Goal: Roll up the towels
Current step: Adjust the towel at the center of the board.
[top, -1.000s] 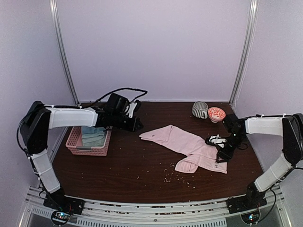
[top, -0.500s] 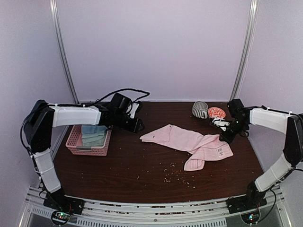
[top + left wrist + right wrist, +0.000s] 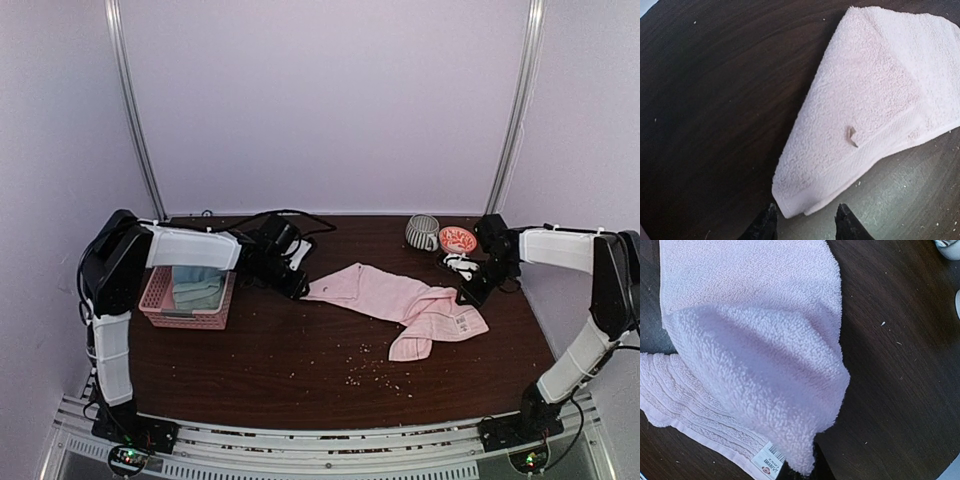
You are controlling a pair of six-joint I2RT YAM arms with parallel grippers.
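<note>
One pink towel (image 3: 385, 292) lies crumpled across the middle of the dark table. Its near left corner (image 3: 790, 205) rests on the wood just ahead of my left gripper (image 3: 805, 229), which stands open with a fingertip on each side of that corner, not touching it. In the top view my left gripper (image 3: 300, 286) is at the towel's left tip. My right gripper (image 3: 468, 293) is shut on the towel's right corner. The pink towel (image 3: 760, 365) is lifted a little at my right gripper (image 3: 807, 473). A white label (image 3: 767, 464) shows on the hem.
A pink basket (image 3: 160, 298) holding folded pale bluish cloths (image 3: 197, 287) stands at the left under the left arm. A striped mug (image 3: 421, 232) and a red patterned bowl (image 3: 458, 239) sit at the back right, close to the right arm. Crumbs (image 3: 372, 366) dot the table's front middle.
My right gripper shut on the towel's right corner and pulled it up and back toward the bowl. My left gripper opened and came down to the towel's left corner.
</note>
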